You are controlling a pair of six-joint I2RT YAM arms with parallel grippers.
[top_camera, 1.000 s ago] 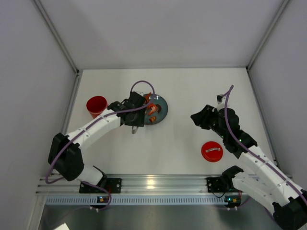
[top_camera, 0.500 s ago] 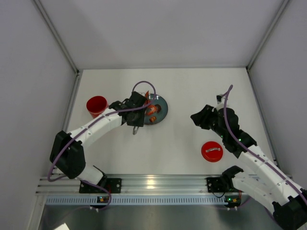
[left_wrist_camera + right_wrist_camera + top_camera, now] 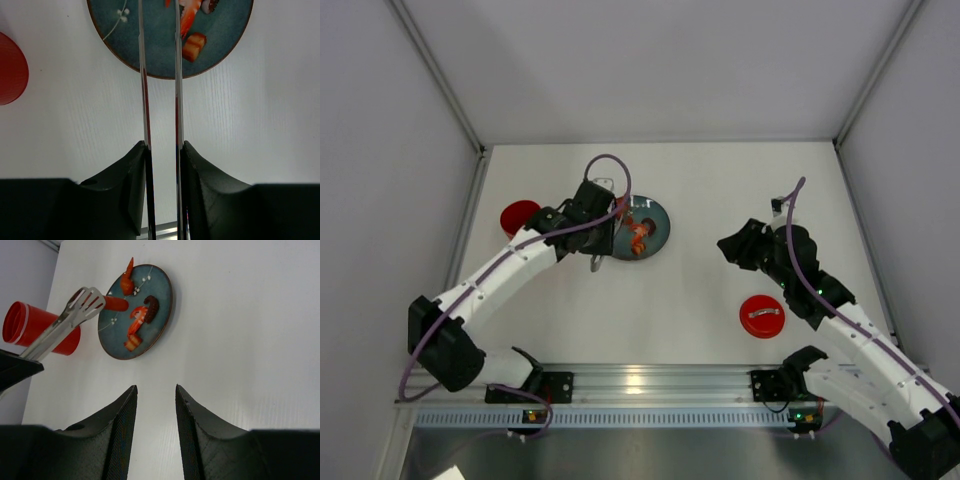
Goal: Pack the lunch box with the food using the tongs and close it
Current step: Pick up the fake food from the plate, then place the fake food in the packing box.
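Observation:
My left gripper (image 3: pixel 596 228) (image 3: pixel 162 145) is shut on the silver tongs (image 3: pixel 145 100), squeezing their two arms nearly parallel. The slotted tong heads (image 3: pixel 85 302) hang over the plate's left edge with a red-brown sausage piece (image 3: pixel 116 303) at their tips. More of the food lies on the blue-grey plate (image 3: pixel 657 214) (image 3: pixel 159 285): orange pieces (image 3: pixel 194 46) (image 3: pixel 128 284) and a dark sausage bit (image 3: pixel 151 308). The red lunch box (image 3: pixel 519 216) (image 3: pixel 35 327) stands open, left of the plate. My right gripper (image 3: pixel 729 244) (image 3: pixel 155 390) is open and empty, well right of the plate.
The flat red lid (image 3: pixel 761 315) with its grey strip lies on the white table (image 3: pixel 700 190), near my right arm. Grey walls close in the table on the left, the right and at the back. An aluminium rail (image 3: pixel 650 382) runs along the near edge.
My left gripper has squeezed the tongs narrower. The left arm has lifted them straight up. The right arm has not moved.

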